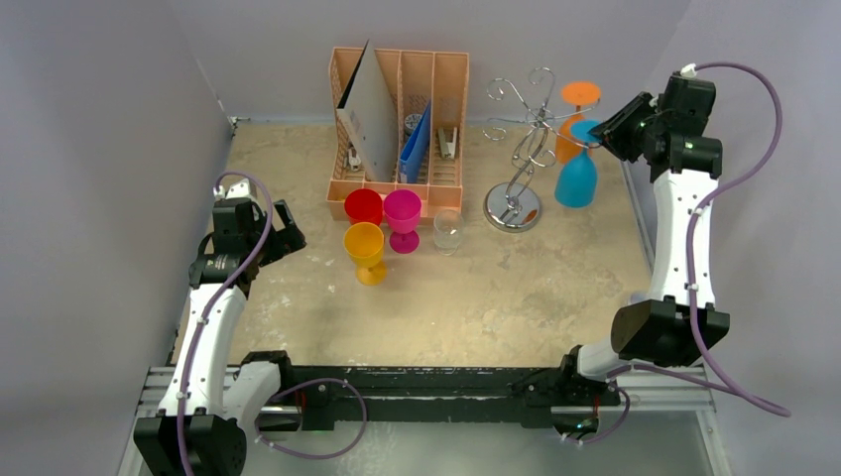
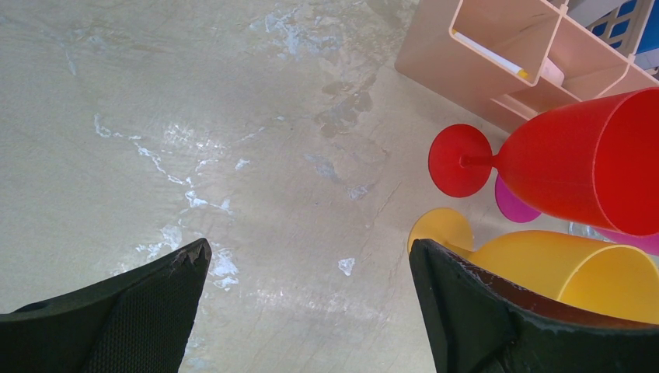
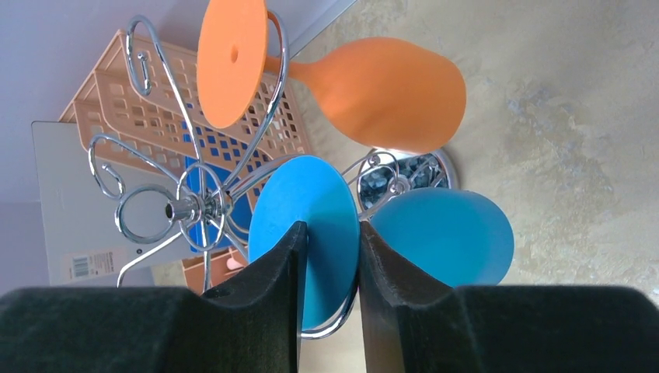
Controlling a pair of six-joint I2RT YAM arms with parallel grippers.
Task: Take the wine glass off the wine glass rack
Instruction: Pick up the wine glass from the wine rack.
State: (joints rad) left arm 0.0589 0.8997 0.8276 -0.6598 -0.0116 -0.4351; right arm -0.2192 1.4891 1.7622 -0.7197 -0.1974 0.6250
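Right pincer (image 3: 332, 233) narrow, jaws closing around the round foot of the blue wine glass (image 1: 576, 178). That glass hung bowl-down from the wine glass rack (image 1: 526, 139) near the far right corner of the surface (image 1: 516, 297), not yet off the wire. Left pincer (image 2: 308, 249) wide, holding nothing, well above bare surface by the left edge.

Handling, as a judgement: the glass looked like matte coloured plastic, so light, stiff and not brittle. It also looked smooth, so the thin flat foot could slip or twist between the pads. The foot rim seemed the best hold, since the stem sat in the wire loop and the bowl looked too fat for the jaws. It probably needed sliding out toward the loop's open end, not a straight pull down. The rack was thin chrome wire with curled arms, a bent stem and a shiny disc base. It looked light and might tip or drag if the foot snagged.

Orange glass (image 1: 573, 119), same shape, hung just beside the blue one, nearer the far edge. Peach slotted organiser (image 1: 397, 119) stood mid far edge, with red goblet (image 1: 363, 205), magenta goblet (image 1: 403, 213), yellow goblet (image 1: 365, 248) and clear tumbler (image 1: 447, 230) in front of it.
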